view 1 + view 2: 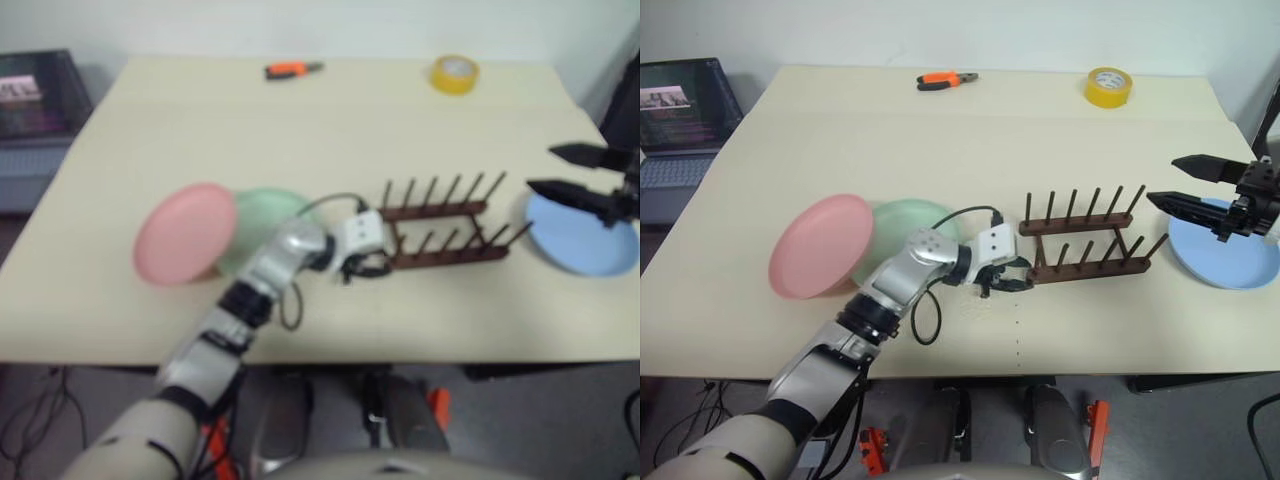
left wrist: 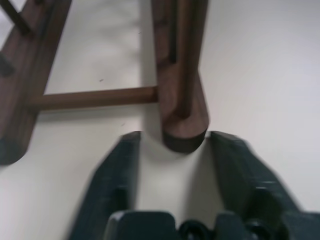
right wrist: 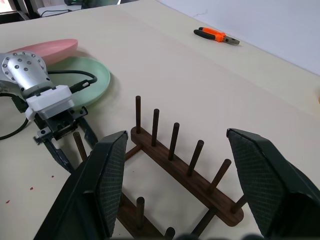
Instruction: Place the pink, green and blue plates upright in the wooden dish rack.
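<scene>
The left gripper (image 1: 1012,279) sits low on the table (image 1: 1120,330) at the near-left corner of the rack (image 1: 1087,243), its arm reaching in from the near left with the wrist turned toward the right. Its fingers are parted, one on each side of the rounded end of the near rail, and the left wrist view shows a thin gap on both sides, so nothing is clamped. Behind that arm the green plate (image 1: 908,222) lies flat, partly hidden by the wrist, and the pink plate (image 1: 821,246) leans on its left edge, tilted up. The rack stands empty of plates, its pegs upright in two rows. To its right the blue plate (image 1: 1230,260) lies flat near the table's right edge. The right gripper (image 1: 1176,184) hangs above that plate's left side, pointing left toward the rack, fingers spread wide and holding nothing. Farther back lie orange-handled pliers (image 1: 946,79) and a yellow tape roll (image 1: 1108,86). No writing is legible on any of them.
</scene>
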{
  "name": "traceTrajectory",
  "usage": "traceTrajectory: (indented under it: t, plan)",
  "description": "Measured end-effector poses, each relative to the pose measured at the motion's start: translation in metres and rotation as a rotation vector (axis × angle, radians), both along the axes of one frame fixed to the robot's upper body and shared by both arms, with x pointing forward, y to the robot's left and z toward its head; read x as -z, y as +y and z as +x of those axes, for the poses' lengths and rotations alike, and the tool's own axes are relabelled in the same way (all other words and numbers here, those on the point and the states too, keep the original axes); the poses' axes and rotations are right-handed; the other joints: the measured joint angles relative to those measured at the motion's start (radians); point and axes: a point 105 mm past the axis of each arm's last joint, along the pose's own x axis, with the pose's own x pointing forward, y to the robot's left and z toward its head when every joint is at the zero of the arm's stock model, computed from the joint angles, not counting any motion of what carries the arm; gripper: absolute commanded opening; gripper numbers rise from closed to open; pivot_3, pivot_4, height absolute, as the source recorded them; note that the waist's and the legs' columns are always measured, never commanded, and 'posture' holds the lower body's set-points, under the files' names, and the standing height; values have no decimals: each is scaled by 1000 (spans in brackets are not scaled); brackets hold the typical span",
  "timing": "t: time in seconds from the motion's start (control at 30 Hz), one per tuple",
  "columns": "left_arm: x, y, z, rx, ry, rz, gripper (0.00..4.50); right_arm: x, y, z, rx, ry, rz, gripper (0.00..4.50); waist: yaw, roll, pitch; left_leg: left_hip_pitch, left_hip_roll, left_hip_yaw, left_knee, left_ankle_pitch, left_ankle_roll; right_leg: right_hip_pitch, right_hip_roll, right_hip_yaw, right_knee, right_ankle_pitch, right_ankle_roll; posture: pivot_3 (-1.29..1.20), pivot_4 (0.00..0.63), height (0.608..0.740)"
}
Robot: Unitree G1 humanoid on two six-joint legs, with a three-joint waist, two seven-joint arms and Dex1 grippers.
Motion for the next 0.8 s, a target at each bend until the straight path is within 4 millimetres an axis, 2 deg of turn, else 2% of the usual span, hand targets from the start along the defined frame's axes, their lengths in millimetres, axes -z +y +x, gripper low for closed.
traceTrajectory:
  t: [0.1,0.2,0.33,0.4,0.5,0.57,0.63,0.73,0.77,0.8]
  plan:
    - [-4,6,6,-32,-15,3,4428,1,1,0,-2,4,-2,3458,0,0,0,0,0,0,0,0,0,0,0,0,0,0,0,0,150,740]
    - [-21,15,7,-43,-54,4,4472,6,-2,-2,7,28,-18,3458,0,0,0,-1,0,0,0,0,0,0,0,0,-1,0,0,0,150,740]
    - [-63,31,-4,-12,-99,-41,4472,26,-17,-14,60,122,-65,3458,1,0,0,-1,5,0,-1,0,0,0,0,0,-1,0,0,0,150,740]
    - [-80,38,-11,1,-103,-65,4116,34,-23,-20,84,157,-70,3458,2,0,0,0,7,1,0,0,0,0,0,0,0,0,0,0,150,740]
    - [-88,46,-27,51,-83,-46,3244,58,-31,-30,127,252,-133,2857,1,0,0,2,8,1,0,0,0,2,1,0,0,0,0,0,150,740]
    - [-86,50,-37,72,-61,-25,2499,73,-34,-35,146,314,-137,2189,-1,0,0,4,8,2,0,0,0,2,1,1,0,-1,-2,0,150,740]
    - [-75,48,-50,107,-28,1,1685,82,-32,-39,154,342,-140,1388,-5,0,0,6,9,2,0,0,0,5,1,1,0,-3,-5,0,150,740]
    - [-42,37,-67,156,18,70,553,101,-26,-40,175,375,-141,271,-8,-1,0,8,9,2,0,0,0,6,1,1,0,-3,-6,0,150,740]
    - [-33,34,-69,155,28,80,157,110,-25,-40,184,393,-132,0,-8,-1,0,8,9,2,0,0,0,6,1,1,0,-3,-6,0,150,740]
    - [-26,28,-70,144,37,78,45,121,-23,-39,196,412,-123,0,-8,-1,0,7,9,1,0,0,0,6,1,1,0,-3,-6,0,150,740]
